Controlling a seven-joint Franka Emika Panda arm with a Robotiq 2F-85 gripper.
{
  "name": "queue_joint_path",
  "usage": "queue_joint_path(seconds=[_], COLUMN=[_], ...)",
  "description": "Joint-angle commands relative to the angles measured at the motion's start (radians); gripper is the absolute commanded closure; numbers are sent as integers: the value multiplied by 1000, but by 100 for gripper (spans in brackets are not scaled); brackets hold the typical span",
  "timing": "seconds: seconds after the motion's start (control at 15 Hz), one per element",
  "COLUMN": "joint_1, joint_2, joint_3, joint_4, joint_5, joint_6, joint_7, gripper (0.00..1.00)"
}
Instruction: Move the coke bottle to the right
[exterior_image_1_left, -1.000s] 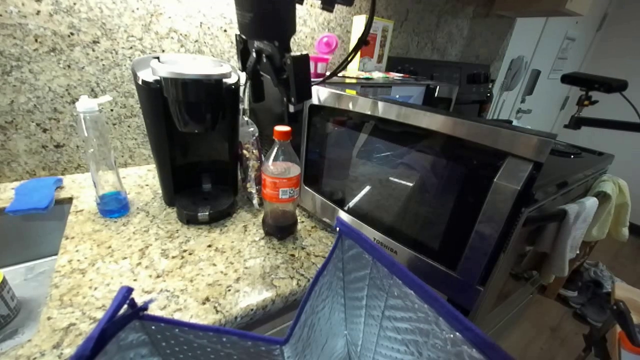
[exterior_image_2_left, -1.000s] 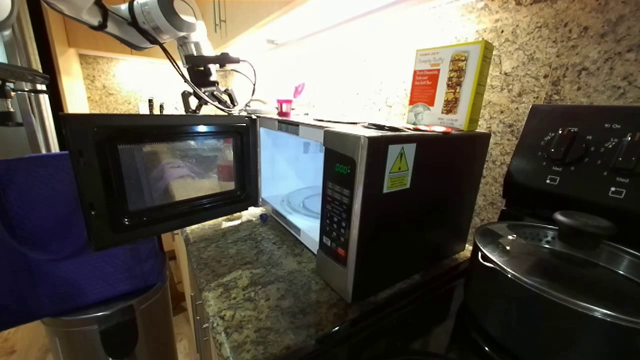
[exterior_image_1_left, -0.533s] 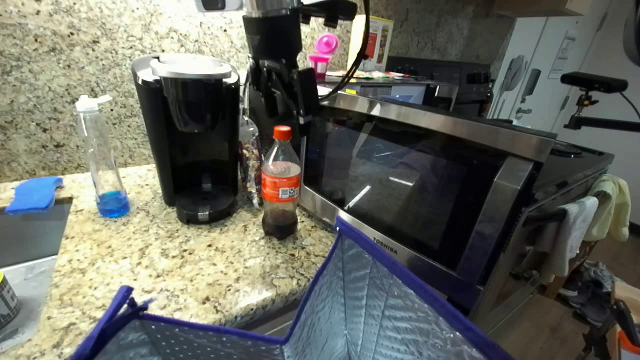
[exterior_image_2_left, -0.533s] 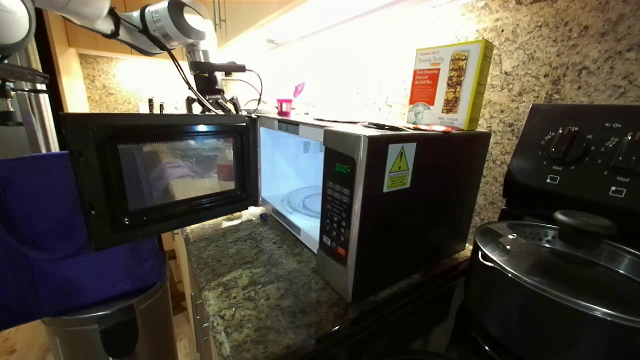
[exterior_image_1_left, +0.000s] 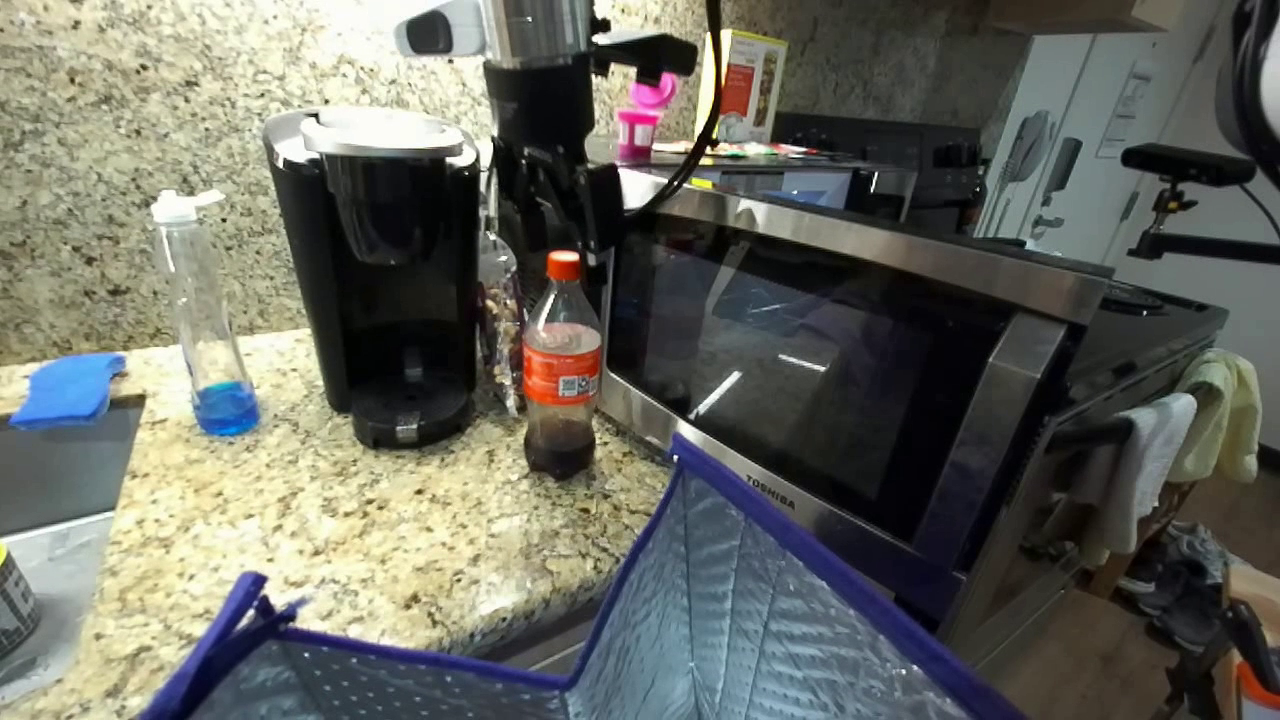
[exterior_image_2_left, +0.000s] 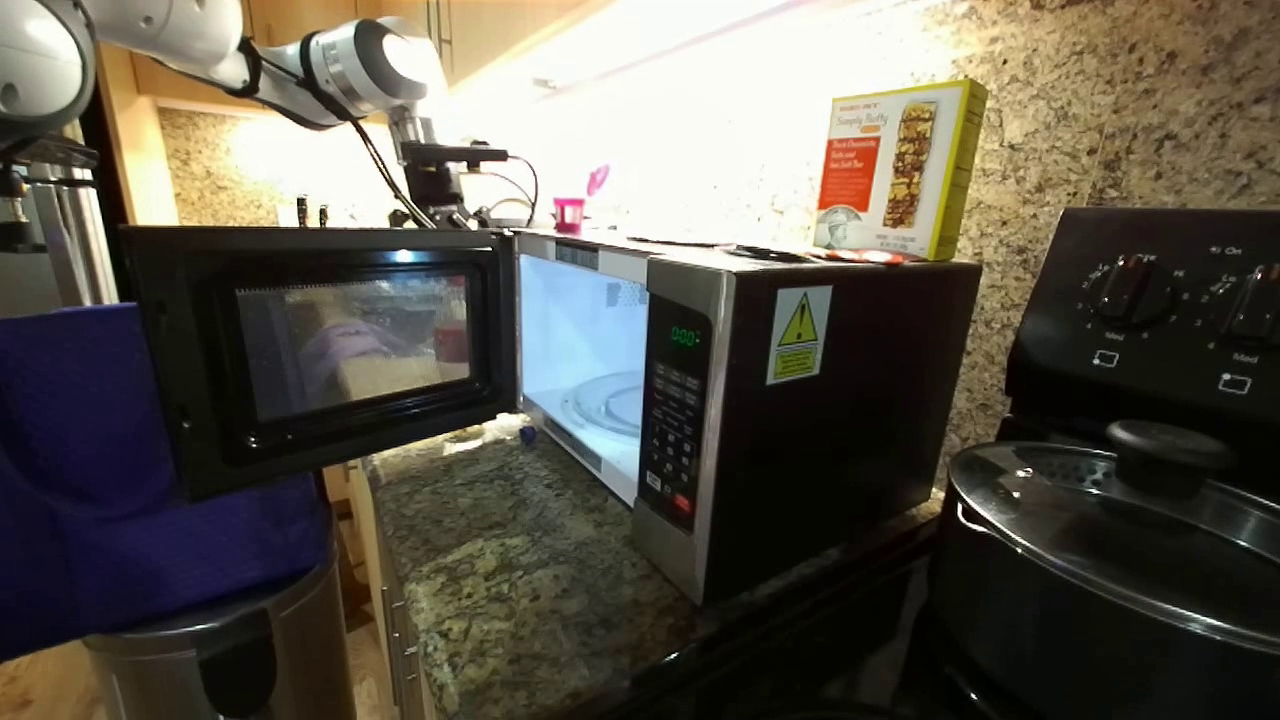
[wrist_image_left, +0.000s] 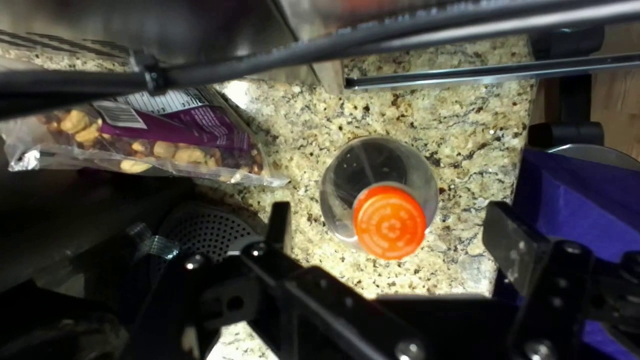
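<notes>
Since the coke bottle (exterior_image_1_left: 562, 375) stands upright, the Robotiq gripper (wrist_image_left: 387, 226) points down at its red cap (wrist_image_left: 390, 222) (fingers (wrist_image_left: 510, 245) parted, grasping nothing), presumably to pinch it from above.

The coke bottle (exterior_image_1_left: 562, 368) stood upright a little left of the middle in an exterior view, small and clear, with its red cap (exterior_image_1_left: 564, 265) on and a red label (exterior_image_1_left: 560, 378) around its waist. Dark cola (exterior_image_1_left: 559, 450) showed low down, beneath the label. In the wrist view it appeared from above, right of centre.
</notes>
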Motion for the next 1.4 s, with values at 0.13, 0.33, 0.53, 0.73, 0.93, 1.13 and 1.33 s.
queue_joint_path(seconds=[0.13,0.33,0.53,0.73,0.93,1.13,1.33], joint_1=[-5,-4,-5,-5,-7,2,25], joint_2=[28,28,26,19,-6,-57,-115], joint_3=[0,-2,-3,-4,-8,-18,-23], joint_4=[48,46,46,43,32,28,38], joint_5=[12,10,10,11,13,2,-16], joint_6=[-27,-25,-26,-34,-48,-59,-66], joint_7=[-10,-11,-8,-4,16,56,80], gripper=[45,65,85,86,86,86,86])
